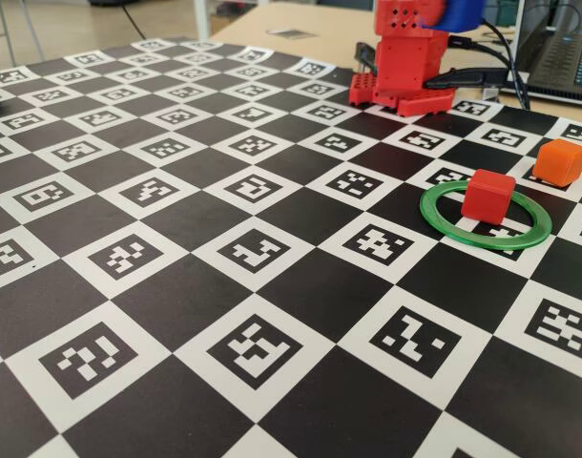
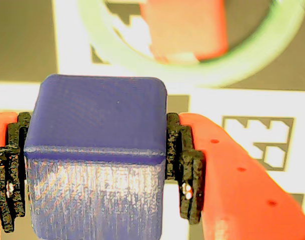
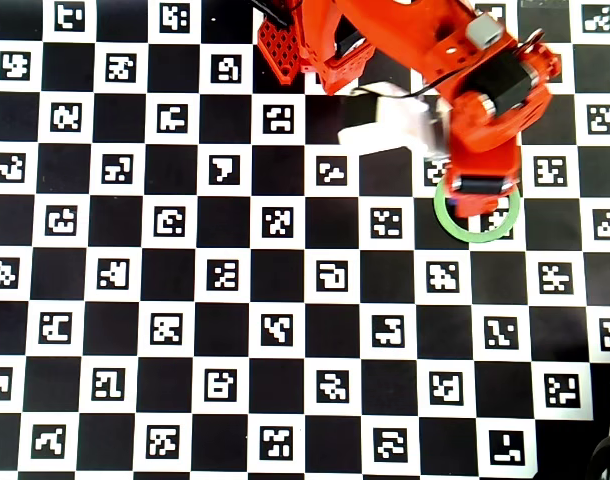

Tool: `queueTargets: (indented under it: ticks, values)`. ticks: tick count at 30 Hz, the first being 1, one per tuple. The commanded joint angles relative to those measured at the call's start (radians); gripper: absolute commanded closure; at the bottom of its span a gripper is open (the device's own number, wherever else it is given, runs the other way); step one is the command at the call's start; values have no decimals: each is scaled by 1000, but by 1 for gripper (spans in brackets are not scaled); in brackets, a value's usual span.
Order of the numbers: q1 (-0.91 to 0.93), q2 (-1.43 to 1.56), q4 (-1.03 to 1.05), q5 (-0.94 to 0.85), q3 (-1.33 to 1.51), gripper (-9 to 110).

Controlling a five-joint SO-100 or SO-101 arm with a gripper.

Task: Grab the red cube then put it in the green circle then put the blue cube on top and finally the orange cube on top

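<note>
Gripper (image 2: pixel 96 165) w/ red plastic fingers clamps small matte blue cube (image 2: pixel 97 150) above thin green plastic ring (image 2: pixel 192 75). Small red cube (image 1: pixel 488 196) sits off-centre inside, toward 12 o'clock; off-line release could topple blue.

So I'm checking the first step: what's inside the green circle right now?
The red cube sits inside the green circle, toward its far side in the fixed view. Nothing is on it yet; the gripper holds the blue cube. Overhead, the arm covers the ring's inside.
</note>
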Motion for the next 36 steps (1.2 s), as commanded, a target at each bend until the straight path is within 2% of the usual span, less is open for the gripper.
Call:
queueTargets:
  ticks: [1,9,21,36]
  values:
    - [-72,-48,5,15,-169,98]
    - [-189,-123,-38,14,-225,98]
    - [-97,-69,-196,52,64,98]
    - [-118,41,-327,101,252,95]
